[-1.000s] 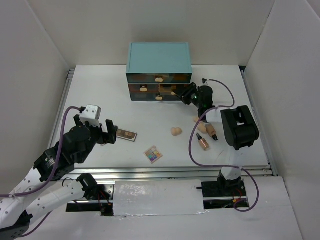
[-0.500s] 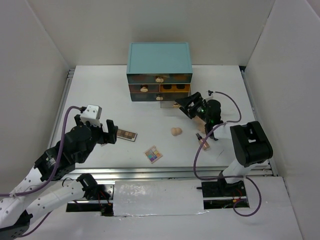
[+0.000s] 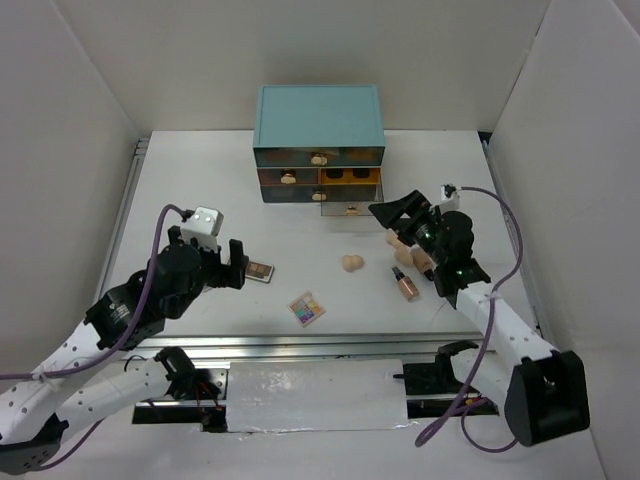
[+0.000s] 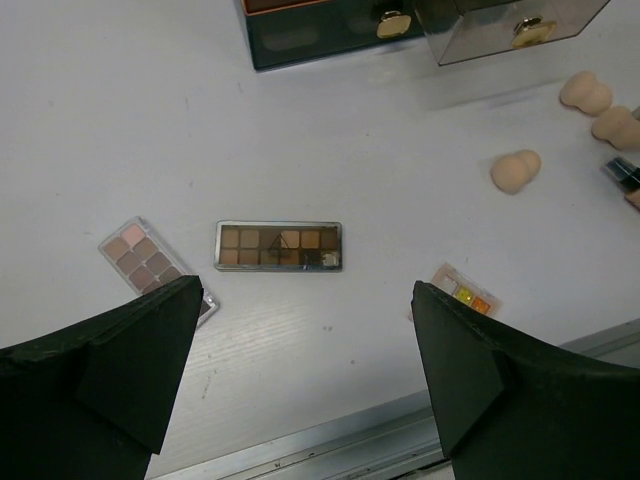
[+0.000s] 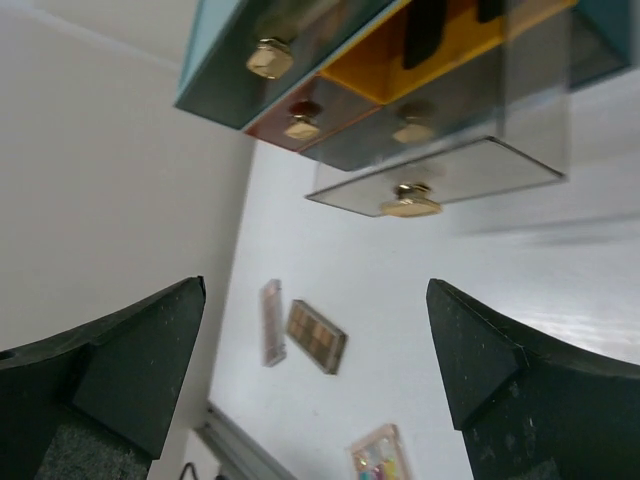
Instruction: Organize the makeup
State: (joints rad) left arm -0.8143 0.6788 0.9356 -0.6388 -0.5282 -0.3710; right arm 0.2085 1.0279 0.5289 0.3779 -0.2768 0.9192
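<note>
On the worktop (image 4: 120, 120) I see two rectangular eyeshadow palettes lying flat, pans facing up. The brown-toned palette (image 4: 279, 246) sits square to my left wrist view. The pink-and-mauve palette (image 4: 150, 262) lies just left of it, turned at an angle. The square multicolour palette (image 4: 463, 292) lies flat nearer the front edge. One peach sponge (image 4: 516, 170) lies alone, and two more sponges (image 4: 586, 92) sit close together farther right. The brownish bottle (image 3: 405, 284) lies on its side near them.

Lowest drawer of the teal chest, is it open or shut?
Shut. The middle row's right drawer juts out past the other fronts of the chest.
</note>
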